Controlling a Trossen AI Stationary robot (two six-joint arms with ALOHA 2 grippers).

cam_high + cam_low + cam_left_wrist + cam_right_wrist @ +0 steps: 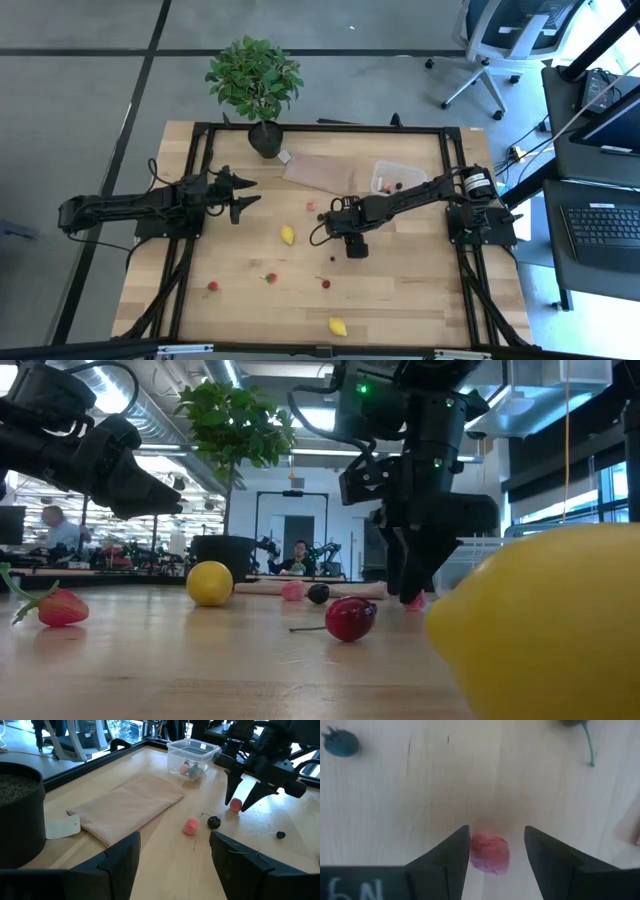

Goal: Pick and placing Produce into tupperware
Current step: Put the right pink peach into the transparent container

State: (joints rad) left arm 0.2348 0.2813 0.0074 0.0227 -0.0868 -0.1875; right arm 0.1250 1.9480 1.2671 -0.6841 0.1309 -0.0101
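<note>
My right gripper (495, 865) points down, open, over the table's middle (335, 218). A small pink berry (490, 852) lies on the wood between its fingertips, also in the left wrist view (236, 805). The clear tupperware (398, 177) stands at the far right with a few berries inside (189, 768). Other produce lies loose: another pink berry (191, 826), a dark cherry (214, 822), two lemons (288, 235) (338, 326) and red berries (270, 277). My left gripper (245, 195) hovers open at the left, holding nothing. My right gripper comes at the pink berry from above, one finger on each side of it. One finger (452, 857) lies right against the berry's side (474, 851), and I cannot tell whether it touches. The other finger stands apart from it. The berry rests on the table.
A folded tan cloth (318, 170) lies at the far middle beside a potted plant (255, 85). A dark blue berry (341, 744) sits near my right gripper. A black frame (200, 160) runs around the table top. Bare wood shows along the near side.
</note>
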